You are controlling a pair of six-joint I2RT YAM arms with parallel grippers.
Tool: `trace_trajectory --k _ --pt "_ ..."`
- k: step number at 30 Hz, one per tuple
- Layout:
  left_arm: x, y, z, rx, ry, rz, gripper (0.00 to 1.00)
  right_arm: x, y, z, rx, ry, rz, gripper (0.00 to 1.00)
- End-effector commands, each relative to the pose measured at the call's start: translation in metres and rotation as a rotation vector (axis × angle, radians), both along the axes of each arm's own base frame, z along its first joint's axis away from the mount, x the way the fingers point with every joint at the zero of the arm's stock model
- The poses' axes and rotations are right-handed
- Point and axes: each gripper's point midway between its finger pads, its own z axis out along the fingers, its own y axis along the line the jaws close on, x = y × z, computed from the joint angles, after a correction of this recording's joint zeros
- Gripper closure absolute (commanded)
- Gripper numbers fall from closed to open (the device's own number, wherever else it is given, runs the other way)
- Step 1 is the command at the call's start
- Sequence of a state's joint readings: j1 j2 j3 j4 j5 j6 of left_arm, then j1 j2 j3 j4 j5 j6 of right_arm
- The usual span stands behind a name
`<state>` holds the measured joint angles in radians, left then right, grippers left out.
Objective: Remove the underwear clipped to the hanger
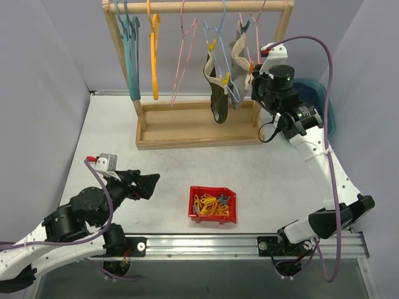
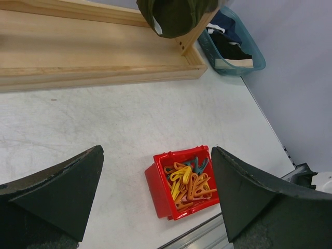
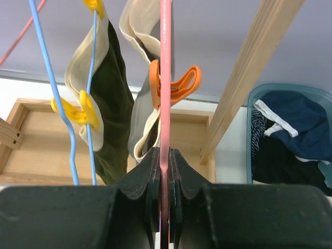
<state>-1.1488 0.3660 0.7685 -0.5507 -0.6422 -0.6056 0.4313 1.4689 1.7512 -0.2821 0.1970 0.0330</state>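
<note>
Everything is lit brightly and evenly from above — only faint, soft shadows are cast on the white table (image 1: 174, 168), and the wrist views' near foreground is blurred.

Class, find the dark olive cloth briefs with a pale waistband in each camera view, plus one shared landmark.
Top external: dark olive briefs hang upper centre.
Left wrist: briefs at top edge, centre.
Right wrist: briefs left of centre.
Shared landmark: teal plastic basket, at right.

Olive brief (image 2: 176, 15): cut by top edge of my left wrist view. Grey-beige brief (image 3: 141, 104): partly hidden behind pink hanger (image 3: 165, 78).
</note>
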Motion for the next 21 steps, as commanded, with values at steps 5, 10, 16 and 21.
trace_trajectory --k 5,10,16,21 --pt "0.003 0.004 0.018 -0.014 -0.027 0.018 0.06 -0.051 -0.025 0.038 0.112 -0.141 -0.015 1.00" --pt "0.005 -0.005 0.023 -0.004 -0.034 0.006 0.06 -0.103 -0.034 0.029 0.205 -0.131 0.026 1.00" --pt "0.008 -0.013 0.026 0.012 -0.040 -0.005 0.06 -0.171 -0.058 0.011 0.333 -0.162 0.033 1.00" --pt "0.008 -0.018 0.028 0.011 -0.042 -0.021 0.06 -0.222 -0.040 0.020 0.374 -0.226 0.261 1.00"
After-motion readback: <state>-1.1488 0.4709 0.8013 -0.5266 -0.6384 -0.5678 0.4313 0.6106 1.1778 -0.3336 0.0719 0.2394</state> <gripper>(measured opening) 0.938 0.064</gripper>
